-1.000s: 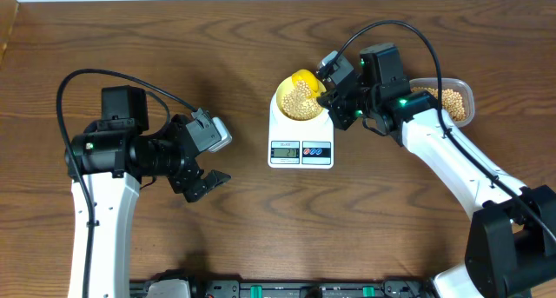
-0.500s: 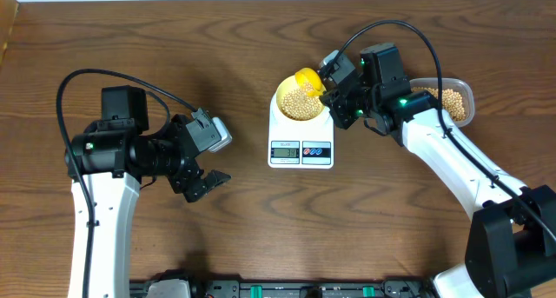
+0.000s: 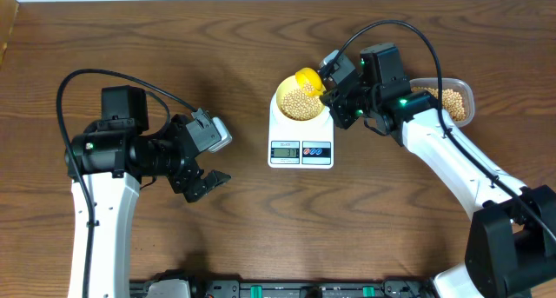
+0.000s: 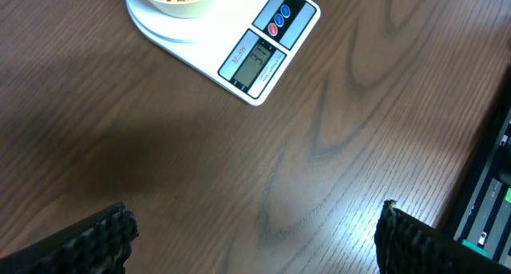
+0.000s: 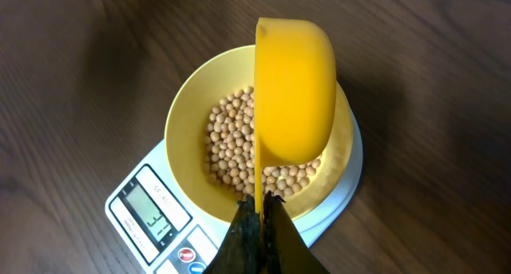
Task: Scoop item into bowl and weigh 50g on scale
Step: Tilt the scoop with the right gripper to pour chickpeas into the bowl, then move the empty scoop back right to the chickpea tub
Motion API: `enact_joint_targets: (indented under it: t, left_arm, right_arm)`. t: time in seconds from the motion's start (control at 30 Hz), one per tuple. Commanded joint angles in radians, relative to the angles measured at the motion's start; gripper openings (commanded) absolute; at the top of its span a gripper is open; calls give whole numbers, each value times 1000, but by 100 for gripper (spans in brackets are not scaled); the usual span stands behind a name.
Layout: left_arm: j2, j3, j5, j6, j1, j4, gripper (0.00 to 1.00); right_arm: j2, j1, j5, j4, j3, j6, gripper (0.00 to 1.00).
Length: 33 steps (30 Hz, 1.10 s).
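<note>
The beans [image 5: 239,142] already lie in a good layer across the bottom of the bowl [image 5: 185,114], and the bowl sits on the platform of the scale [image 3: 301,146], so the scooping is well under way and the weighing set-up is in place. The scale's display [image 5: 148,214] is lit, and its digits can be read, but the target weight is not shown, so whether the target weight is reached cannot be told; that check, and any topping up or taking out, looks like what remains. Over the bowl hangs the yellow scoop [image 5: 294,98], tipped on its side with its back to the wrist camera, so whether it has any beans left to pour is hidden. The right claw [image 5: 259,208] is pressed together, pinching the scoop's thin handle. Just behind that arm the clear tub [image 3: 460,91] has plenty of beans in it for another scoop if needed. The left claw [image 3: 207,183] hangs spread wide and empty over the bare desk [image 3: 261,228], well apart from the scale.
</note>
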Motion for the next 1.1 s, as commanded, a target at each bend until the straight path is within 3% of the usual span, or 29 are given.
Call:
enact_joint_targets:
  t: [0.0, 0.33, 1.07]
  left_arm:
    - [-3, -9, -5, 17, -2, -3, 98]
    - [-3, -9, -5, 17, -2, -3, 98]
    - [-3, -9, -5, 17, -2, -3, 98]
  right_arm:
    - [-15, 6, 1, 4, 2, -26, 1]
    - [-15, 57, 148, 2, 2, -174, 1]
    - [-64, 65, 209, 11, 2, -196, 1]
